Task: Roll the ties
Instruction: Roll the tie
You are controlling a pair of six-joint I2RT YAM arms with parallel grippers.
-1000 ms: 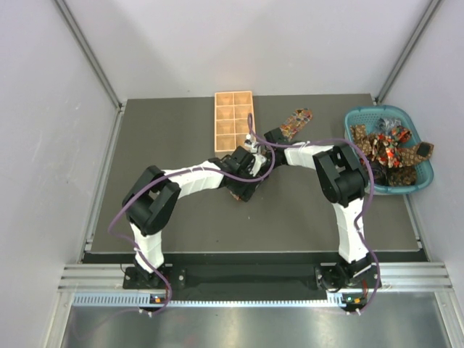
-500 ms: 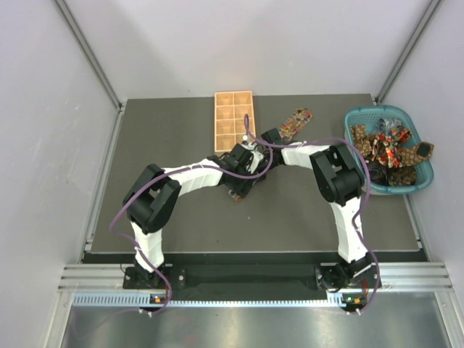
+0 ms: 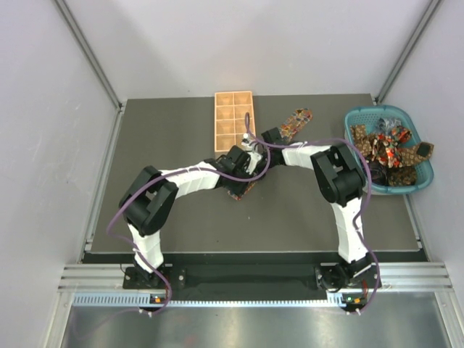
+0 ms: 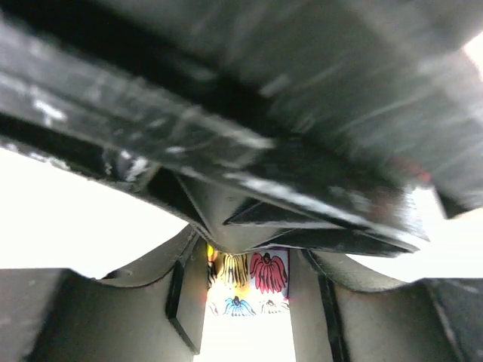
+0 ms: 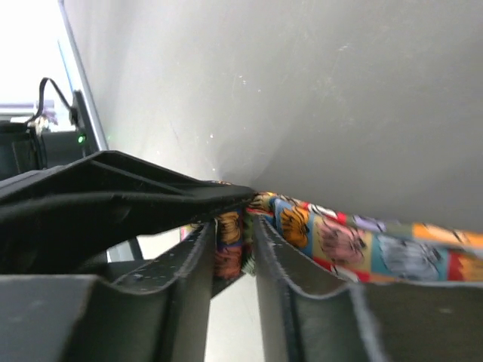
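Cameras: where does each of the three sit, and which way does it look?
Top: fixed above and behind, looking down on table, tray, basket and tie; shows left arm and right arm whole.
Left wrist: on that arm's wrist, looking along the left fingers at tie print; a blurred dark part fills the upper view.
Right wrist: on that arm's wrist, looking along the right fingers, tie between them.
Shared: both wrist views show tie fabric, where the arms meet in the top view.
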